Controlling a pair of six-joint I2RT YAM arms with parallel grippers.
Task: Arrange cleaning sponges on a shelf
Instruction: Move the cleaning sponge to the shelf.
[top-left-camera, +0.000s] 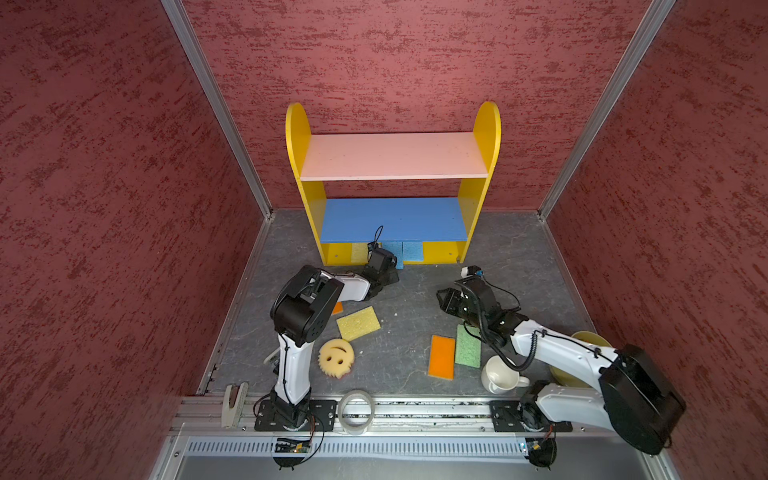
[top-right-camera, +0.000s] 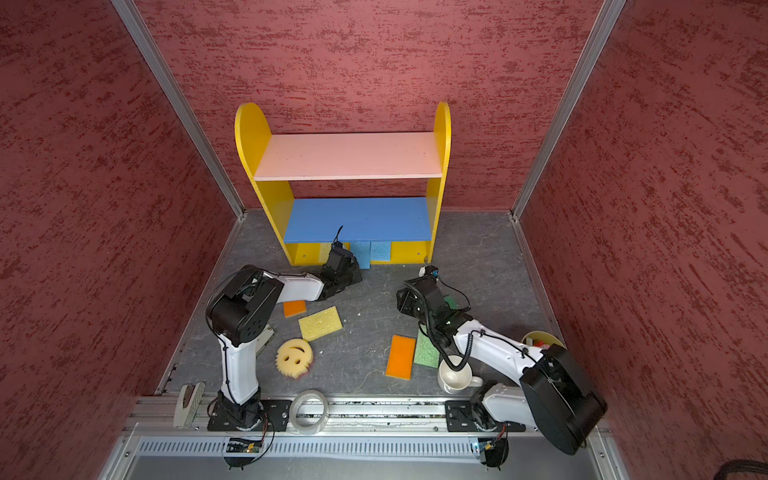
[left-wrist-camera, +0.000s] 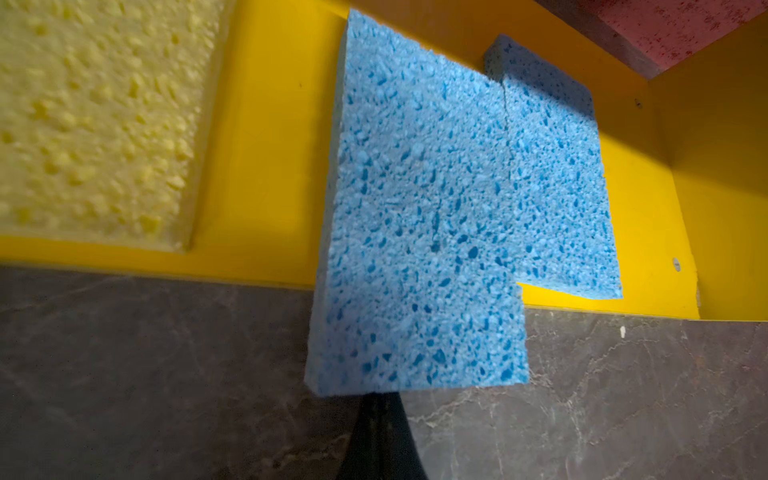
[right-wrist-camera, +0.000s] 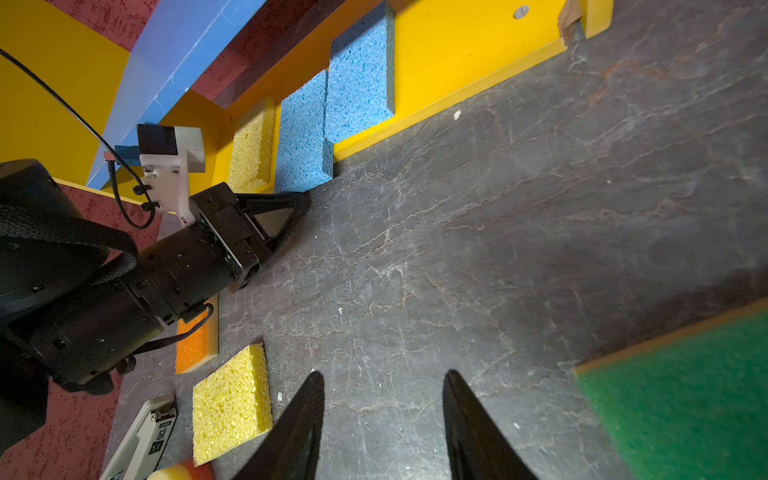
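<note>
The left claw is fully closed, its tips butted against the near edge of a blue sponge. It looks to be nudging the sponge rather than gripping it. That sponge lies partly on the base of the shelf, with its near end sticking out over the table. A second blue sponge touches it on one side and sits fully on the base. A yellow sponge lies a little apart on the other side.

The right claw hangs over bare table, jaws apart and empty, with a green sponge just beside it.

By my count three of the nine sponges are shelved or nearly so. Six are left on the table:
- that green sponge
- a second green sponge, touching an orange sponge
- a loose yellow sponge
- a half-hidden orange sponge
- the smiley sponge

The pink board and blue board are bare.
</note>
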